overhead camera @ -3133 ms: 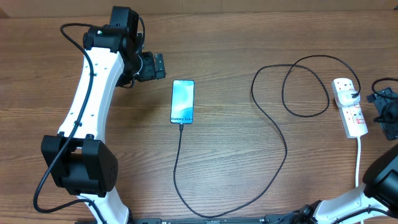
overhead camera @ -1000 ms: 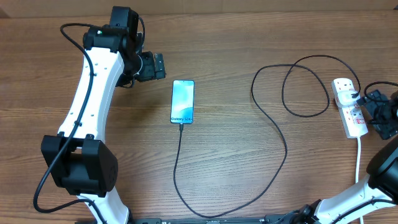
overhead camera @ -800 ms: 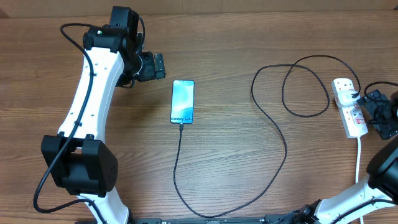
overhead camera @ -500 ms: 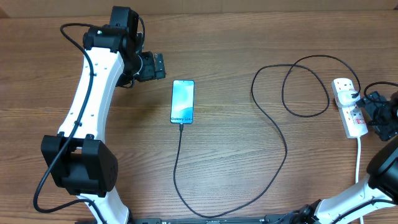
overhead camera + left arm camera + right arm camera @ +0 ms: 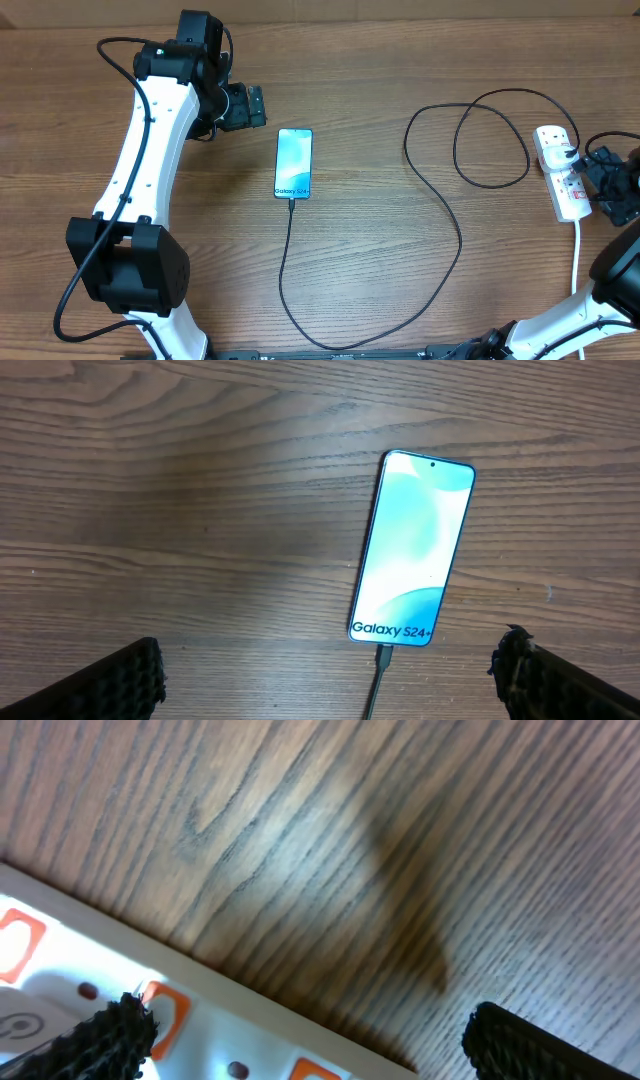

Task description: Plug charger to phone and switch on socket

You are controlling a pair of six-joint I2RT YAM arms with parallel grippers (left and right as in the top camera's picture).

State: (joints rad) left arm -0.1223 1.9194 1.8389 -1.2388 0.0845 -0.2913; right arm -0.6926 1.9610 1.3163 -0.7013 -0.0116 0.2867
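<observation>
With the charger (image 5: pixel 460 237) seated in the phone (image 5: pixel 294 163) at mid-counter, the right claw (image 5: pixel 305 1038), wide open and empty beside the socket (image 5: pixel 567 190), is best lowered so one fingertip is pressed onto the red switch (image 5: pixel 165 1005).

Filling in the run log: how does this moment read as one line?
phone: charger connector at its port | charger plug in socket | left gripper: open, beside phone | right gripper: open, at socket switches

Socket (image 5: pixel 205 1012) fully inside the overhead frame
</observation>
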